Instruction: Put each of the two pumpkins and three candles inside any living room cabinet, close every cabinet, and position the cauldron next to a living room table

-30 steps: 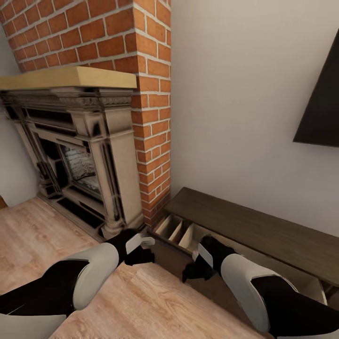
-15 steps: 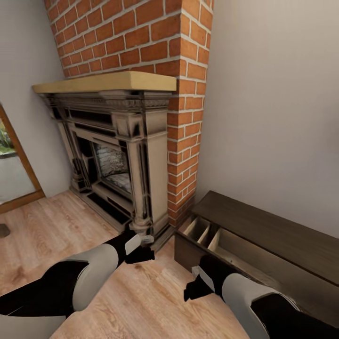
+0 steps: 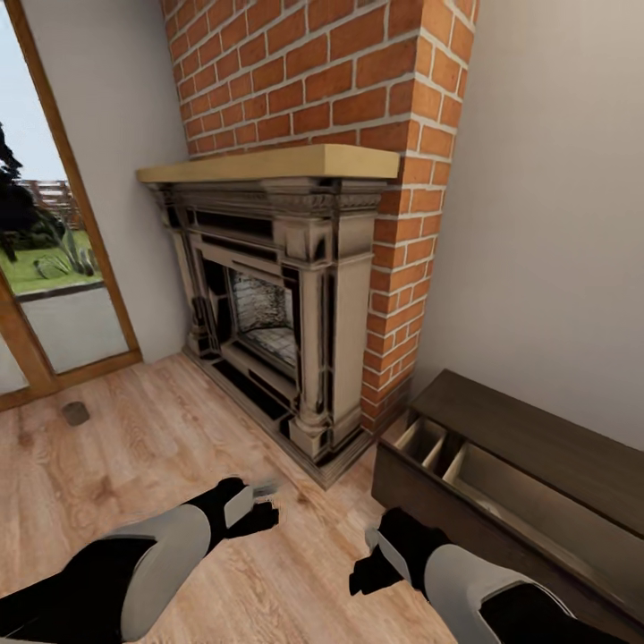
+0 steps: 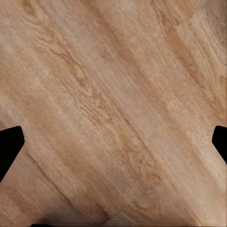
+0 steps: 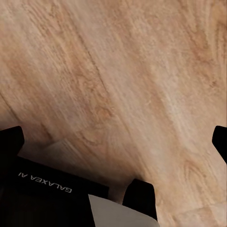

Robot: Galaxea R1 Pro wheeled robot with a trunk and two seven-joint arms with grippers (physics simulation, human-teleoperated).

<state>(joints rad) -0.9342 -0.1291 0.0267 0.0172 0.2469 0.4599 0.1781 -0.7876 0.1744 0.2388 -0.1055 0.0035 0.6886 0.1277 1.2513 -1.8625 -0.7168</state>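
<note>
Living room, light wood-plank floor across the lower half of the head view. Red brick chimney breast rises at top centre; below it a beige and black, ornate fireplace surround with a pale wooden mantel. A glazed door with a wooden frame occupies the left edge, garden visible through it. A small dark patch lies on the floor near the door. Plain pale wall at right.

The cabinet, low and dark brown, sits at lower right against that wall, just beside the brick. Its drawer stands pulled out, lined in pale wood, with dividers forming narrow compartments at the end nearest the fireplace and one long compartment beyond. The narrow compartments hold nothing, and a pale object lies partly hidden in the long one; the far end is cut off by the frame edge.

Left tool hangs low over the floor at lower centre-left. In the left wrist view its black fingertips sit at opposite frame edges, spread wide, bare planks between them. Right tool hangs at lower centre, near the drawer front; its fingertips are likewise spread, grasping nothing.
</note>
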